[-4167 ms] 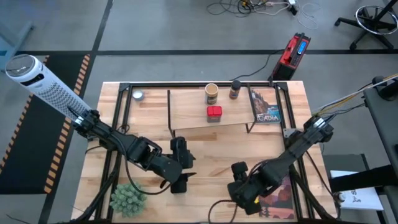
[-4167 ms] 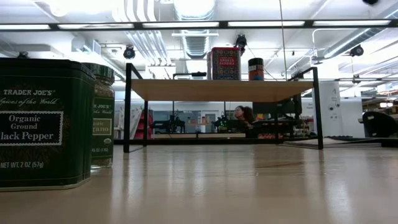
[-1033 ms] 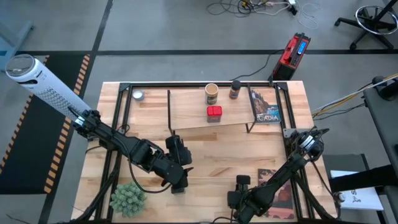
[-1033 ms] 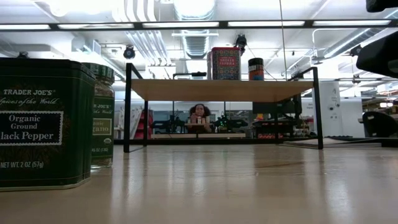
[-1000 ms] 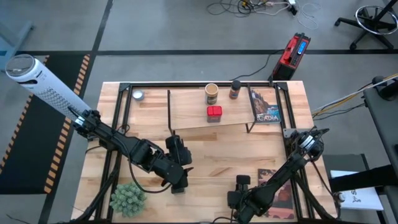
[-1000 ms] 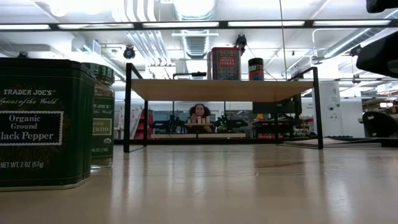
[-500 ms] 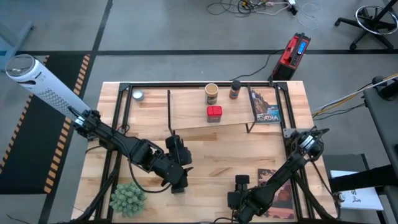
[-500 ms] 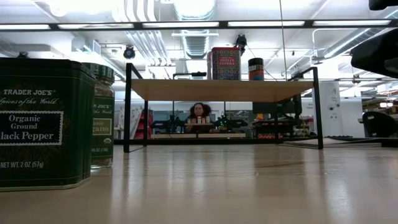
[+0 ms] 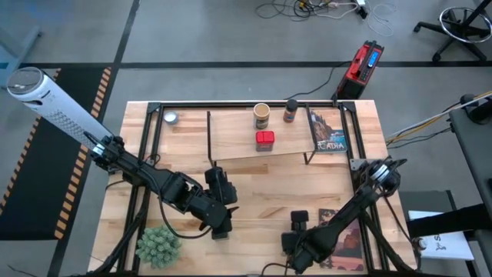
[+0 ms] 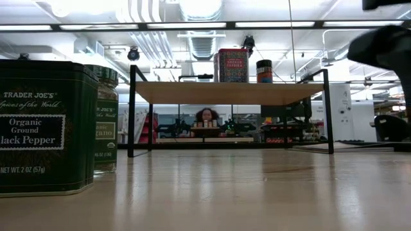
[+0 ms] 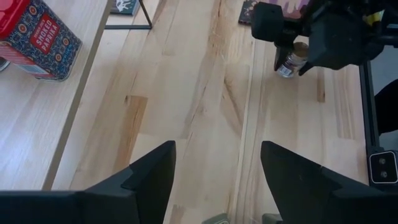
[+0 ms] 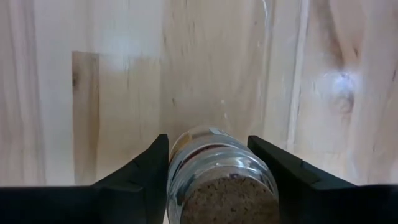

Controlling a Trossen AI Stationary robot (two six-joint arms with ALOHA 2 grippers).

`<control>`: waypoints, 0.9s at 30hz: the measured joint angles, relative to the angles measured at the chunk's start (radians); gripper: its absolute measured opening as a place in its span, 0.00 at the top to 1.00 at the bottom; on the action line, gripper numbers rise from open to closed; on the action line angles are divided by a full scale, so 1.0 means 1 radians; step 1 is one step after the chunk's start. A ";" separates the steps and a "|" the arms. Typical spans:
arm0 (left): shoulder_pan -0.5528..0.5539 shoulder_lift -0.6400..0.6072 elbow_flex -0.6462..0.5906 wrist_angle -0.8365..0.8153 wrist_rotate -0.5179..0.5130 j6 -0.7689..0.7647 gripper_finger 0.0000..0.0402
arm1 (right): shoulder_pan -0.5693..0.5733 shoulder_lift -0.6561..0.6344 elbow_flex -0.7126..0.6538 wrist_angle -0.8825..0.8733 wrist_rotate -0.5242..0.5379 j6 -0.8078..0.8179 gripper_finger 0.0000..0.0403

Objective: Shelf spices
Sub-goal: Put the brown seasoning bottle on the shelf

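The small clear glass jar with a cork-like top [image 12: 219,171] sits between the two dark fingers of the right gripper [image 9: 296,235], close to the near edge of the table and toward its right corner. In the right wrist view the fingers flank the jar on both sides, seemingly clamped on it, and the jar's long axis runs straight out ahead of the claw. The left wrist view shows the same jar [image 11: 290,62] upright beneath the right gripper, though whether its base touches the wood I cannot tell.

From there the low wooden shelf in its thin black frame [image 9: 231,138] lies toward the far edge of the table, and bare tabletop stretches between. On the board stand a red square tin [image 9: 264,139], a tan cylinder [image 9: 261,116] and a dark-lidded brown jar [image 9: 290,111], with room to the left of them; a small pale jar [image 9: 170,118] sits near the far left corner.

The left gripper [image 9: 221,223] hangs low near the middle of the near edge, fingers spread apart and holding nothing, over a dark green pepper tin [image 10: 45,125] and a green-lidded jar [image 10: 106,119] beside it. The right arm clearly has the jar, and I judge its way to the shelf is open, provided it lifts clear of the board's front edge.
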 joint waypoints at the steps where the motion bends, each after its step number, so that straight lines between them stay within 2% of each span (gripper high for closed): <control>1: 0.000 0.000 0.000 0.000 0.000 0.001 0.43 | -0.002 -0.006 0.000 -0.001 0.009 -0.007 0.56; 10: 0.000 0.000 0.000 -0.008 0.000 0.001 0.42 | -0.011 -0.090 0.000 -0.025 0.077 -0.032 0.57; 13: 0.000 0.000 0.000 -0.009 0.000 0.001 0.43 | -0.012 -0.123 0.000 -0.094 0.109 -0.036 0.56; 19: 0.000 0.000 0.000 -0.007 0.000 0.001 0.44 | -0.029 -0.226 0.000 -0.206 0.170 -0.041 0.58; 27: 0.000 0.000 0.000 -0.004 -0.018 0.000 0.42 | -0.065 -0.401 0.000 -0.272 0.307 -0.058 0.56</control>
